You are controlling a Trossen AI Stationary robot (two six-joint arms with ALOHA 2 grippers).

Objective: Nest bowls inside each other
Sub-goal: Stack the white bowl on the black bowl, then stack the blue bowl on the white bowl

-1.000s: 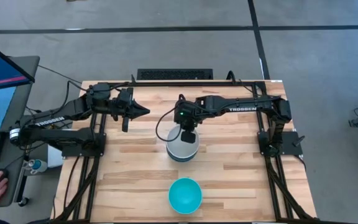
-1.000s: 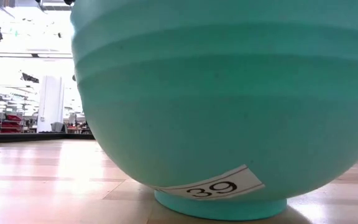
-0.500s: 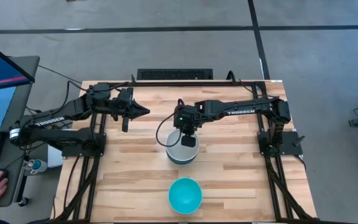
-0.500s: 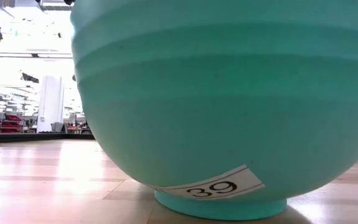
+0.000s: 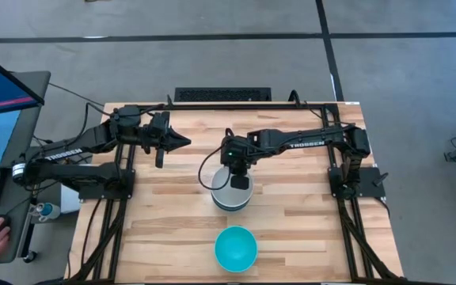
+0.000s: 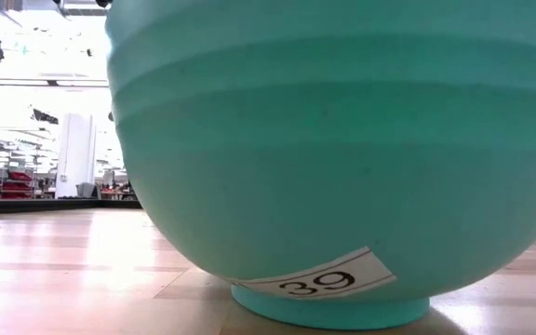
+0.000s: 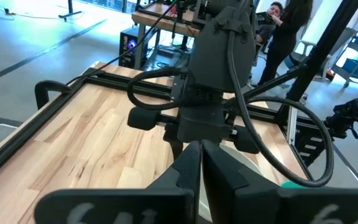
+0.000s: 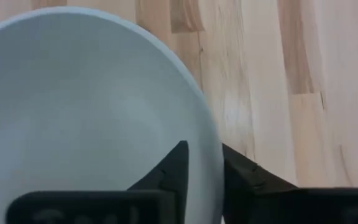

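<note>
Straddling the rim of the white bowl (image 5: 229, 193) at table centre, the right gripper (image 5: 241, 181) is nearly closed on its wall. The cyan bowl (image 5: 236, 248) lies toward six o'clock, nearer this arm. The left gripper (image 5: 182, 142) is parked closed, empty, at ten o'clock.

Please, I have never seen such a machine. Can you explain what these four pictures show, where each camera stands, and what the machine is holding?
It is a robot with two dark arms at a wooden table. The high view looks straight down. The right claw straddles the rim of a white bowl, the top of a stack; a darker bowl shows beneath it. The right wrist view, a camera on that arm, shows one finger inside the white bowl and one outside. The left claw waits, shut and empty, near the table's back; its wrist camera looks at the right arm. A cyan bowl stands alone at the front. The low view, at table height, is filled by that bowl, labelled 39.
</note>
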